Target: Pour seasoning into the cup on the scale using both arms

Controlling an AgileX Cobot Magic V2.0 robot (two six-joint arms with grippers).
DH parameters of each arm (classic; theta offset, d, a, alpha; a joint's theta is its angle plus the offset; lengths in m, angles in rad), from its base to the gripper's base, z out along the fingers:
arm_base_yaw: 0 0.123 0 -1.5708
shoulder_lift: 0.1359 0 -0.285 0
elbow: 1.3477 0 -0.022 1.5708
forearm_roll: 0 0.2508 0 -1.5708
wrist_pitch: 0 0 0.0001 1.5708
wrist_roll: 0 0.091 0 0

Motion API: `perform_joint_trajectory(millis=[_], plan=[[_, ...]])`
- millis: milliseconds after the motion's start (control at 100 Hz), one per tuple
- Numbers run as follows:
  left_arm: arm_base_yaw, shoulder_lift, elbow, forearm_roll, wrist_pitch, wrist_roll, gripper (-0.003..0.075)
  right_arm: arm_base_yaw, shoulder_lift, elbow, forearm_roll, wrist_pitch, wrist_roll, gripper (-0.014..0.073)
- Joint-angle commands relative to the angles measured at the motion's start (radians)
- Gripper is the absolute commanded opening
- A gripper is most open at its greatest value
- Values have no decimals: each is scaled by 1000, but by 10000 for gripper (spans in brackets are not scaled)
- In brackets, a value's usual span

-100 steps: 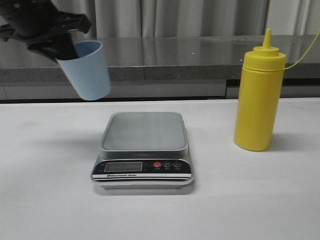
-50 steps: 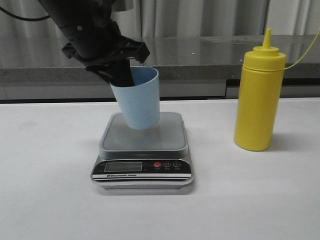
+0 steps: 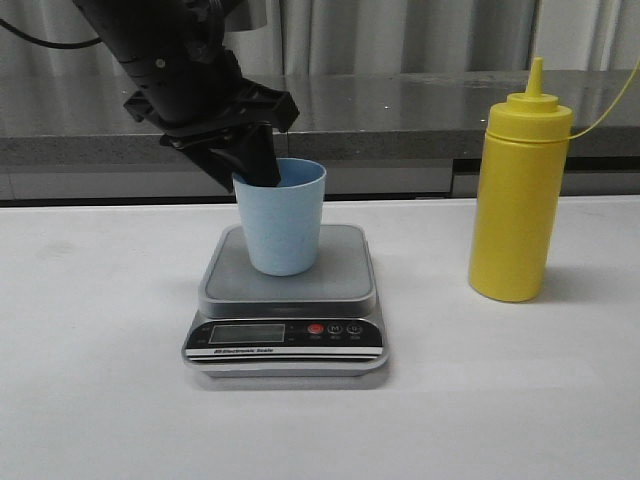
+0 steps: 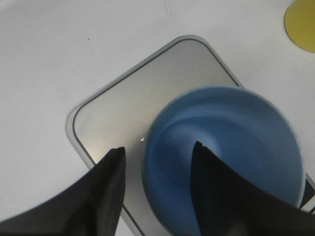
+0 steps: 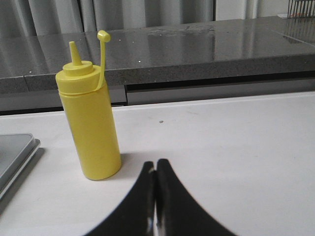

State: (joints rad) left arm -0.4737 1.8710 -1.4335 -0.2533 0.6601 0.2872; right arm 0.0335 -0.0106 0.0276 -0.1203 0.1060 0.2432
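At far left in the front view, left gripper point(image 3: 258, 168) reaching down from above, opening to release the rim of the cup point(image 3: 281, 216): one finger inside the wall, one outside. Confirmed from the left wrist view, where fingers point(image 4: 106, 184) straddle the blurred blue wall of the cup point(image 4: 231, 147), interior apparently empty. Cup upright on the platform of the scale point(image 3: 288, 300), toward the platform's rear; whether the base bears fully on the platform cannot be told from either view. Front view alone shows the black panel, LCD and red button; display reading too small to tell. Left wrist view alone shows the scale's platform point(image 4: 128, 98) from overhead, with the cup off-centre toward one corner. Further right on the white tabletop point(image 3: 100, 400), seasoning point(image 3: 518, 190) standing upright, well apart from the scale, untouched. Right wrist view alone shows its cap flipped off the nozzle and hanging on a tether beside the seasoning point(image 5: 90, 123), plus an edge of the scale at the frame border. Right gripper point(image 5: 156, 196) seen only in its own wrist view: fingers pressed together, holding nothing, low over the tabletop near the bottle.
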Motion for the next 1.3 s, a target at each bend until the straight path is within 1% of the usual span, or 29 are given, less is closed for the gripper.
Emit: perform_joint_trajectory(millis=[0,250,310,340,410,460,510,690,870,1020,1200,1290], plan=[[-7,-65,-34,-25,-51,-8,335,-6,-21,-18,-12,-73,-10,-69],[-7,-147,-34,-27,-62,-12,333,-6,-21,-18,-12,-73,-10,-69],[-6,-180,-26,-27,-72,-28,312,-6,-21,-18,-12,-73,-10,-69],[-6,-196,-20,-27,-77,-30,286,-6,-21,-18,-12,-73,-10,-69],[-6,-237,2,-27,-89,-30,174,-6,-21,-18,-12,-73,-10,-69],[-6,-268,24,-27,-98,-30,68,-6,-21,-18,-12,-73,-10,-69],[-6,-304,50,-27,-105,-30,-22,-6,-21,-18,-12,-73,-10,-69],[-6,-421,158,-27,-144,-30,-20,-6,-21,-18,-12,-73,-10,-69],[-6,-563,288,-27,-240,-37,-20,-6,-21,-18,-12,-73,-10,-69],[-4,-669,391,-27,-297,-79,-20,-6,-21,-18,-12,-73,-10,-69],[-4,-791,523,-27,-352,-88,-20,-6,-21,-18,-12,-73,-10,-69],[20,-858,587,-27,-367,-113,-20,-6,-21,-18,-12,-73,-10,-69]])
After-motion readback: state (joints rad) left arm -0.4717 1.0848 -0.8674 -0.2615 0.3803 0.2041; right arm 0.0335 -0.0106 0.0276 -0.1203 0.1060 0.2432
